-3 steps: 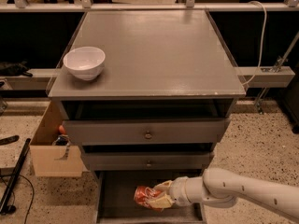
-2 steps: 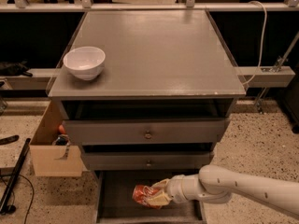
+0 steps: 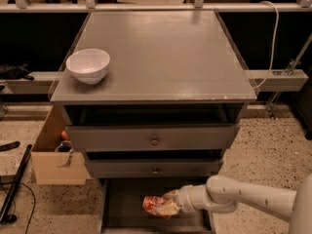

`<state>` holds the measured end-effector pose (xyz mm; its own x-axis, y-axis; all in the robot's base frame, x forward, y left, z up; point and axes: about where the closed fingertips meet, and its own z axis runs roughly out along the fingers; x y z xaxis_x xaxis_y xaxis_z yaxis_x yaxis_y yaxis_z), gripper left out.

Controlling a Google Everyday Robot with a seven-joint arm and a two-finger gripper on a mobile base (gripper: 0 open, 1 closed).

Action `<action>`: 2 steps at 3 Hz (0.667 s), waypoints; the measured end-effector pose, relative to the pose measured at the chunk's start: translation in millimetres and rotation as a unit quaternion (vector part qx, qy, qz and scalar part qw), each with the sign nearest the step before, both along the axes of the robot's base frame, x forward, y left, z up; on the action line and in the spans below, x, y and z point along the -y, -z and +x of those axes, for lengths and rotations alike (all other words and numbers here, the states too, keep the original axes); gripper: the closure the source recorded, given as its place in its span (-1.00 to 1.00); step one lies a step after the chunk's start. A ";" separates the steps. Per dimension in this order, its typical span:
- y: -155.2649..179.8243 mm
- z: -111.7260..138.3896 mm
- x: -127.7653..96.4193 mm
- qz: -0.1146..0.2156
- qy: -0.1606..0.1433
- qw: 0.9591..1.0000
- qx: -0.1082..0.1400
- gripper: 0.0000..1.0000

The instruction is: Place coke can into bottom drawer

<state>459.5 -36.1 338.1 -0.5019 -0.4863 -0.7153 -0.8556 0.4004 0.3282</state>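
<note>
The coke can (image 3: 152,204), red-orange with white lettering, lies on its side inside the open bottom drawer (image 3: 122,211), a wide dark tray pulled out at the foot of the grey cabinet. My gripper (image 3: 165,206) reaches in from the right on a white arm and its pale fingers (image 3: 168,209) are closed around the can's right end, low over the drawer's floor.
A white bowl (image 3: 88,65) stands on the cabinet top (image 3: 161,52) at the left. Two grey drawers with round knobs (image 3: 154,141) sit above the open one. A cardboard box (image 3: 56,156) stands at the cabinet's left, with a dark pole (image 3: 13,186) on the speckled floor.
My gripper and the can have moved down inside the bottom drawer. Nothing else has moved.
</note>
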 end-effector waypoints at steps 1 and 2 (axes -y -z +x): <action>39.6 -10.0 6.5 0.003 0.012 1.000 -0.023 1.00; 40.4 -9.8 5.9 0.003 0.011 1.000 -0.024 1.00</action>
<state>449.7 -42.0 297.7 -0.5464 -0.4700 -0.6932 -0.8295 0.4176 0.3708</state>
